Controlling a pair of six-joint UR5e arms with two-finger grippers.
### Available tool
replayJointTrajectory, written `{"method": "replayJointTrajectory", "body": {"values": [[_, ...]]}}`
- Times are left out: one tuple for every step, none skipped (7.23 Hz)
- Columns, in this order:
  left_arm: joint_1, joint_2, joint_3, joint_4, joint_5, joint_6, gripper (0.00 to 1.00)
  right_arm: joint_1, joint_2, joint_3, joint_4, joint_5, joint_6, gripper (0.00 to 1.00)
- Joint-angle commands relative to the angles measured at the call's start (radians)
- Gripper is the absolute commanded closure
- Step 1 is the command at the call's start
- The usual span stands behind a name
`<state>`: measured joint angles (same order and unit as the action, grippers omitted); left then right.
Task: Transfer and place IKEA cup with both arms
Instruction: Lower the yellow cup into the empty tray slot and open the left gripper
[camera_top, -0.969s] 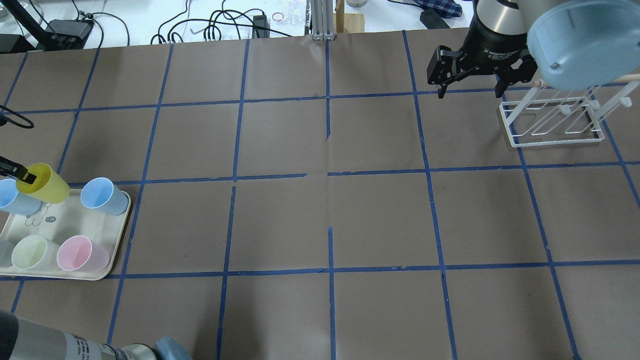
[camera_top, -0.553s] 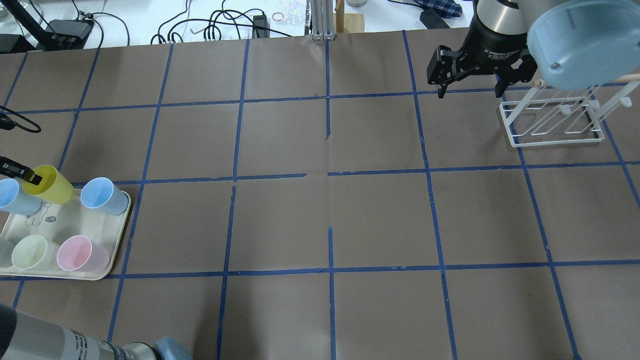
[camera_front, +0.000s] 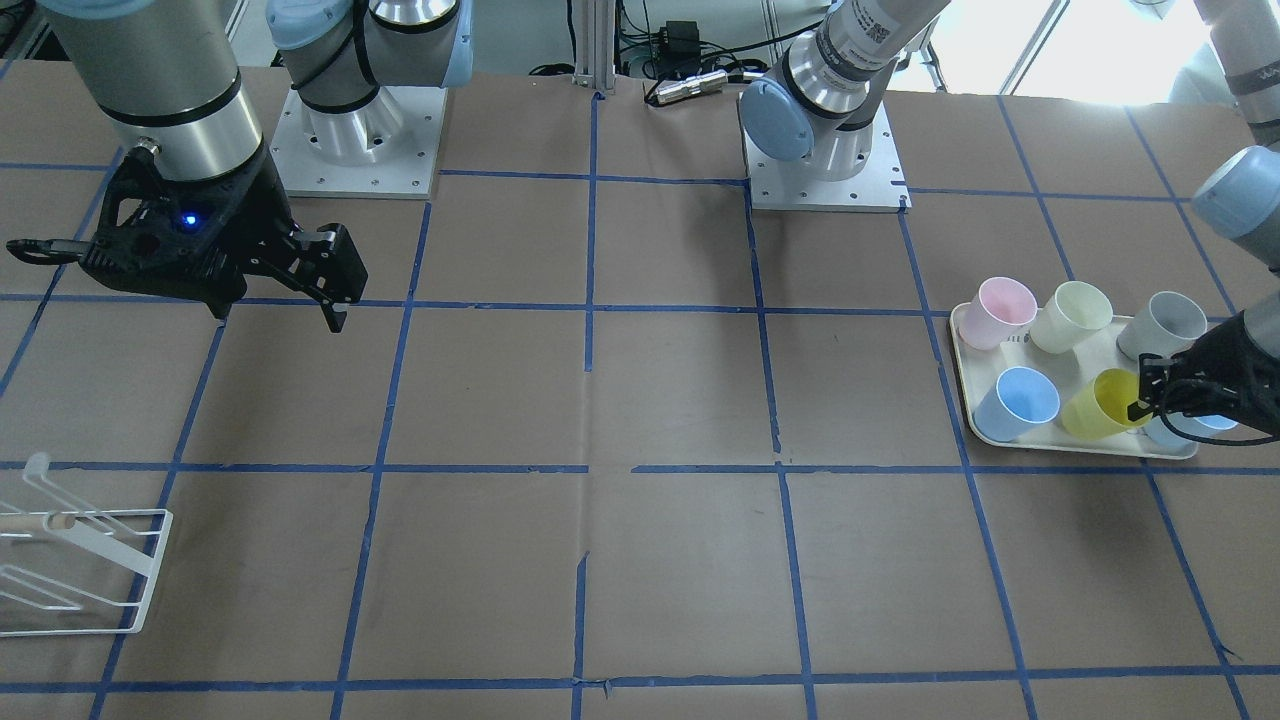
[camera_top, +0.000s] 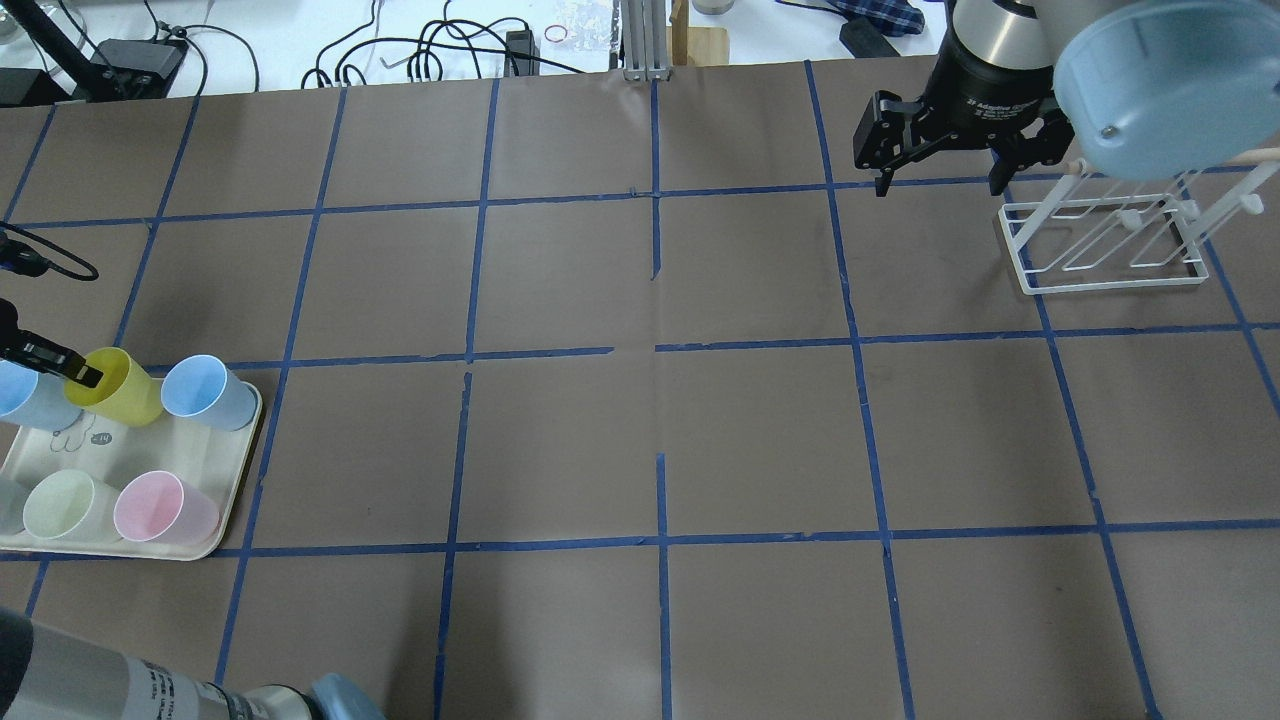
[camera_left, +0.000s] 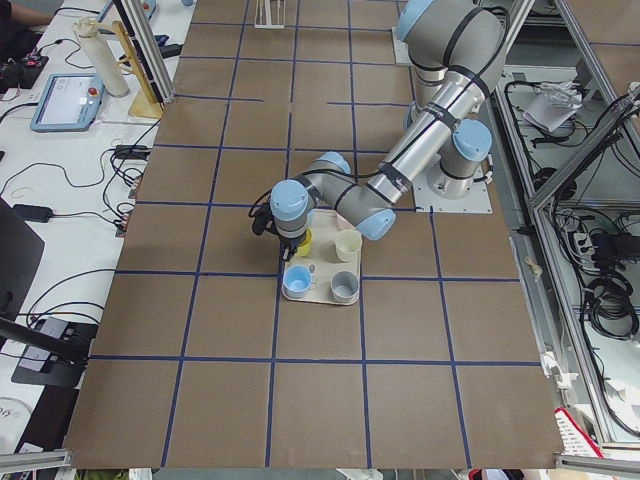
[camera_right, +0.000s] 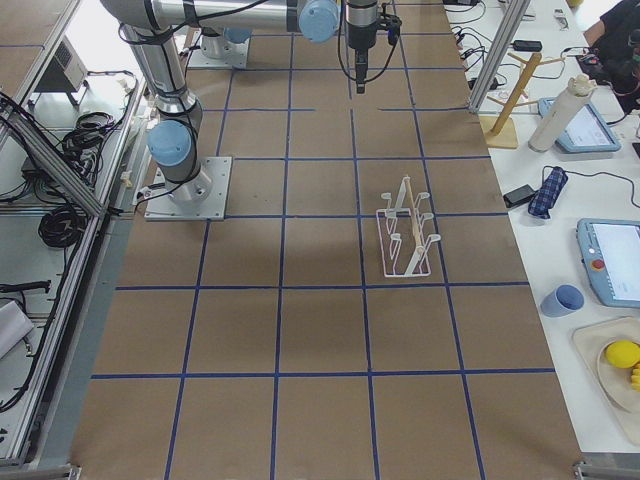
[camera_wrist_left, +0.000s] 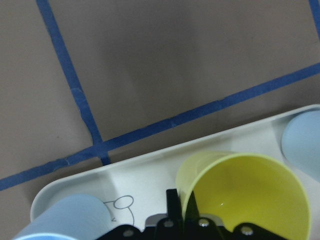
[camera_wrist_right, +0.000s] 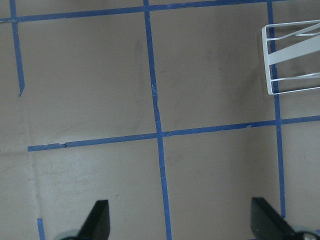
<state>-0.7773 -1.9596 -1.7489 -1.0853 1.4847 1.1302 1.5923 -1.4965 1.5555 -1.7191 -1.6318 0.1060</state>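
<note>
The lemon-yellow IKEA cup (camera_top: 120, 387) leans tilted over the far part of the cream tray (camera_top: 238, 470), between two light blue cups. My left gripper (camera_top: 85, 375) is shut on the cup's rim, one finger inside and one outside, as the left wrist view shows on the cup (camera_wrist_left: 245, 195). The front view shows the cup (camera_front: 1098, 405) and the left gripper (camera_front: 1140, 405) at its right. I cannot tell whether the cup's base touches the tray. My right gripper (camera_top: 940, 185) is open and empty above the table at the far right, next to the white wire rack (camera_top: 1100, 250).
The tray also holds two light blue cups (camera_top: 205, 392), a pink cup (camera_top: 160, 505), a pale cream-yellow cup (camera_top: 65, 505) and a grey cup (camera_front: 1170, 322). The rack also shows in the front view (camera_front: 70, 570). Brown paper with blue tape lines covers the table.
My left gripper has moved down with the yellow cup in it; the cup sits closer to the blue cup on its right. The right arm has not moved.
</note>
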Motion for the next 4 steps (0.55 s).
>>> {"method": "replayJointTrajectory", "body": {"values": [[0.001, -0.004, -0.003, -0.002, -0.004, 0.000, 0.68, 0.000, -0.001, 0.000, 0.001, 0.000, 0.001, 0.00], [0.003, -0.005, -0.003, -0.002, -0.004, 0.000, 0.40, 0.000, -0.002, 0.000, 0.001, 0.000, 0.001, 0.00], [0.004, -0.005, -0.003, -0.004, -0.006, 0.000, 0.35, 0.000, -0.002, 0.000, 0.001, 0.000, 0.001, 0.00], [0.004, -0.005, 0.002, -0.004, -0.006, -0.009, 0.26, 0.000, -0.001, 0.000, 0.001, 0.001, 0.001, 0.00]]}}
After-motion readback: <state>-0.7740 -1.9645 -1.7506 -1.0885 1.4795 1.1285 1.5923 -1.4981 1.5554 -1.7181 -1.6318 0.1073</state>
